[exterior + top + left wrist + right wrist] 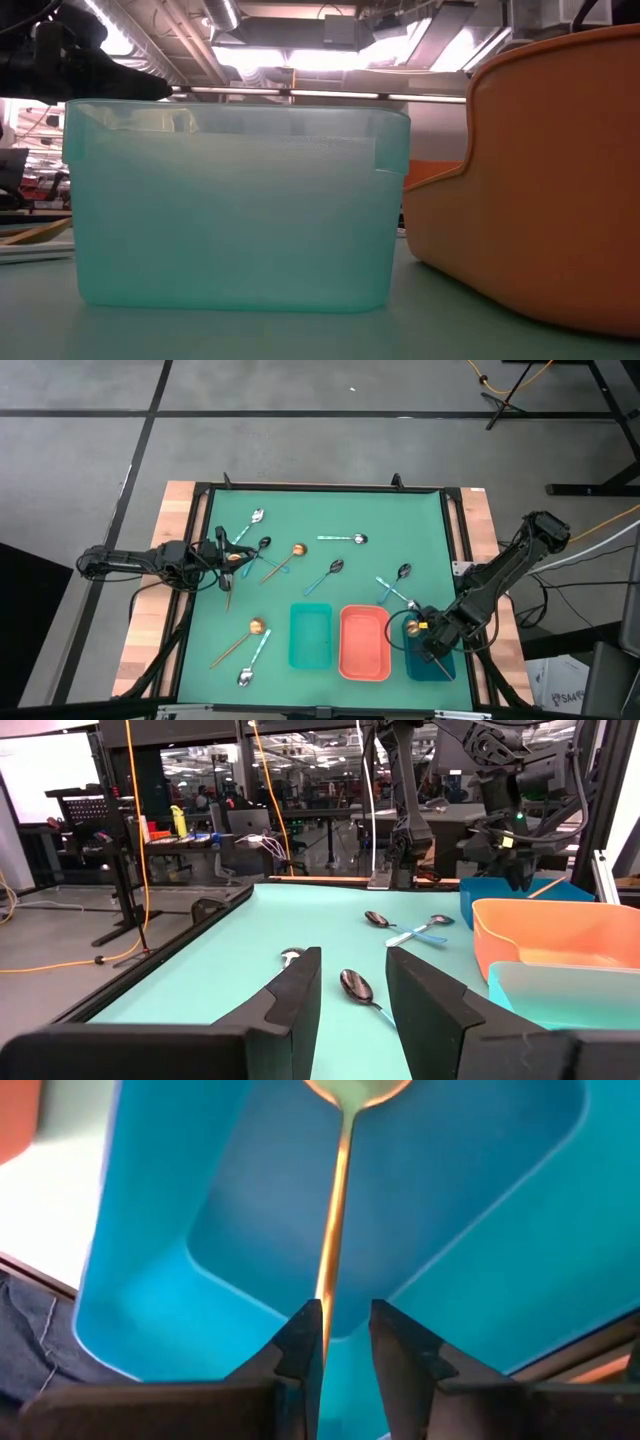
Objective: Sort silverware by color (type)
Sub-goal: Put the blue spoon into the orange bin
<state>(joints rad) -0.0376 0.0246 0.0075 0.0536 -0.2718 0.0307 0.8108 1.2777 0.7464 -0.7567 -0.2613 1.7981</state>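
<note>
No text, label, brand, number or sign can be read on anything in view except the lettering on the white box beside the table.

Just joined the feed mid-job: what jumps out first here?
The right claw hangs over the dark blue tray at the table's near right corner, a gold spoon by its thin handle between its fingers. The teal tray and coral tray sit beside it; other spoons lie scattered across the green mat.
</note>
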